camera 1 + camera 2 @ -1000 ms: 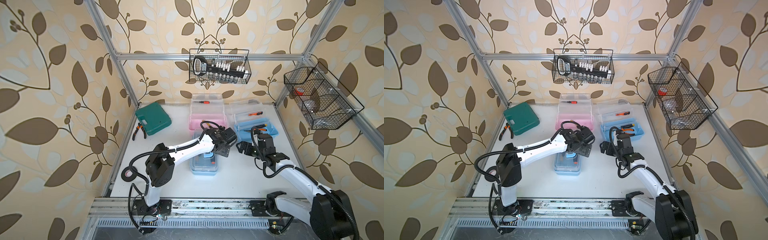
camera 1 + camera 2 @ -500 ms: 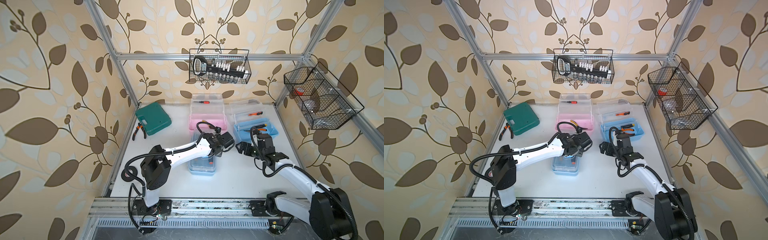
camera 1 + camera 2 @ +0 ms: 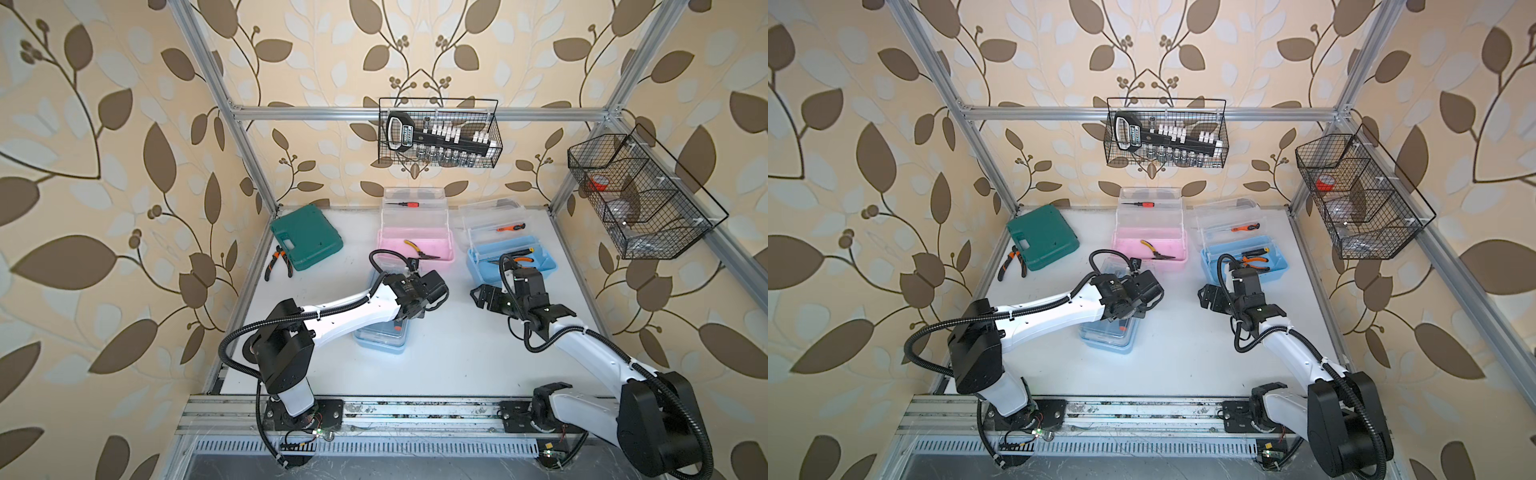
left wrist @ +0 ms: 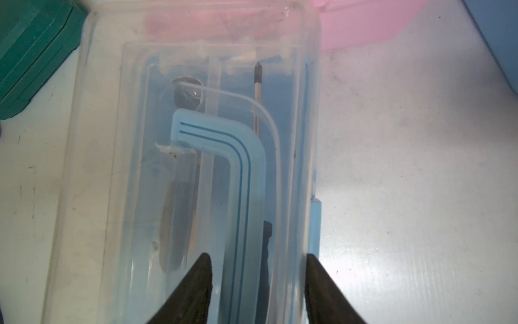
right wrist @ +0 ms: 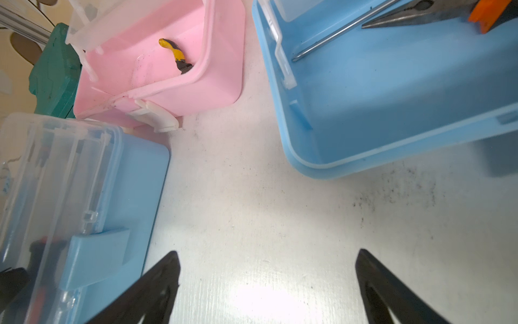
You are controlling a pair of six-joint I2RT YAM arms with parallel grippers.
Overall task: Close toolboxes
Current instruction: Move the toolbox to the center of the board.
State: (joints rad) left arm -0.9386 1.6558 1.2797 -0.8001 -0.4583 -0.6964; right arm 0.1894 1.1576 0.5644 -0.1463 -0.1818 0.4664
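The left gripper point(image 4: 258, 261) is dragging the closed blue toolbox point(image 3: 381, 340) to the left across the table at the centre of both top views. Its jaws are closed in on the light-blue handle point(image 4: 244, 168), which is lying flat on the clear lid. The right gripper point(image 5: 267, 252) is hovering right of centre over the bare white table point(image 3: 457, 361), jaws spread wide and holding nothing. Just above centre, the pink toolbox point(image 3: 390, 249) is standing with its clear lid tipped up and yellow-handled pliers point(image 3: 419, 249) lying inside. To its right, the open blue toolbox point(image 3: 478, 266) is sitting with its lid raised. At the upper left, the dark green case point(image 3: 306, 235) is lying shut, with loose pliers point(image 3: 277, 266) resting just beside it.
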